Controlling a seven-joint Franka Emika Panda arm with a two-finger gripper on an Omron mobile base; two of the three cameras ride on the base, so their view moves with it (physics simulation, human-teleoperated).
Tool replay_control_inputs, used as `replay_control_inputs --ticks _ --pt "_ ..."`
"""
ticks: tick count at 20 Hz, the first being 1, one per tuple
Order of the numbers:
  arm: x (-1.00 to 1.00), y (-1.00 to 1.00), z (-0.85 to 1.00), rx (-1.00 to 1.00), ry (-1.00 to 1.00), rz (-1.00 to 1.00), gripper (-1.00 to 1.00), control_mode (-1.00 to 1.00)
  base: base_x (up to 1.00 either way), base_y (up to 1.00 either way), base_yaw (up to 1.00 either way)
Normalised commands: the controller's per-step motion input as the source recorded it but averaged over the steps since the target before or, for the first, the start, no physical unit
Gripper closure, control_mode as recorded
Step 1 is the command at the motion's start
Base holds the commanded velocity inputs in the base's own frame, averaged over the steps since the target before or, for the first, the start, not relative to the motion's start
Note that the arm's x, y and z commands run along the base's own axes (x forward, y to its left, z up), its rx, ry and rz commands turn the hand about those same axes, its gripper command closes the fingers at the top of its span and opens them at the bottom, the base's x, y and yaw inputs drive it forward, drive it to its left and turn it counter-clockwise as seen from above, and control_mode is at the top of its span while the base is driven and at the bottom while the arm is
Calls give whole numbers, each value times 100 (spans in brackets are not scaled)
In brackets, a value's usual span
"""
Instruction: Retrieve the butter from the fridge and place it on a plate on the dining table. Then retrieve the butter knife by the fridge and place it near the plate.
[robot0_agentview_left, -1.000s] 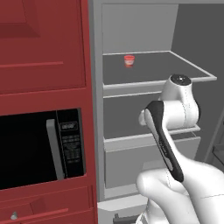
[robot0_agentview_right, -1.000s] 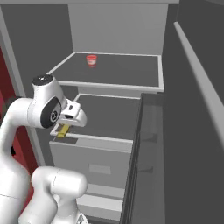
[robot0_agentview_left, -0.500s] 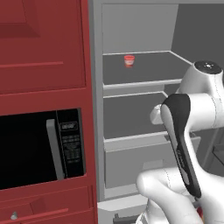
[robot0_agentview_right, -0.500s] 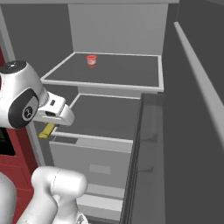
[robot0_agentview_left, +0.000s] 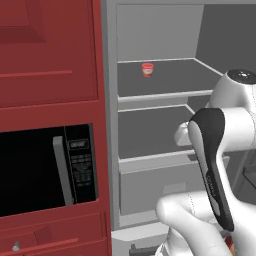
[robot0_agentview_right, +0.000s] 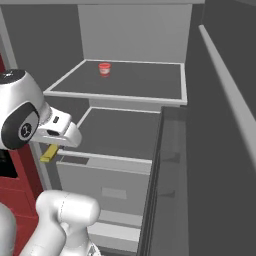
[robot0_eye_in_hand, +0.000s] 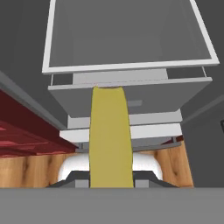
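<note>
one butter (robot0_eye_in_hand: 110, 135), one cup (robot0_agentview_left: 147, 69), one microwave (robot0_agentview_left: 45, 170)

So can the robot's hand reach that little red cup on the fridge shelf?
Probably not right now. The gripper is shut on the butter, so it has no free grip. The red cup stands far back on the upper shelf, with nothing in front.

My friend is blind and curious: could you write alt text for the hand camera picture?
A yellow stick of butter stands out from the gripper that holds it, pointing toward the open grey fridge. Below are a fridge shelf and drawer front, with wooden floor beneath.
</note>
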Motion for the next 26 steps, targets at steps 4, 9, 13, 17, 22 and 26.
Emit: replay_control_inputs --ticks 4,9,13,17,22,26 --pt "-9 0 0 0 0 0 100 -100 0 0 0" --pt "0 0 0 0 0 0 100 100 -58 6 0" --pt "0 0 0 0 0 0 100 100 -47 51 9" --pt "0 0 0 0 0 0 100 100 -25 81 51" --pt "0 0 0 0 0 0 100 100 -27 75 79" --pt "0 0 0 0 0 0 100 100 -4 86 79"
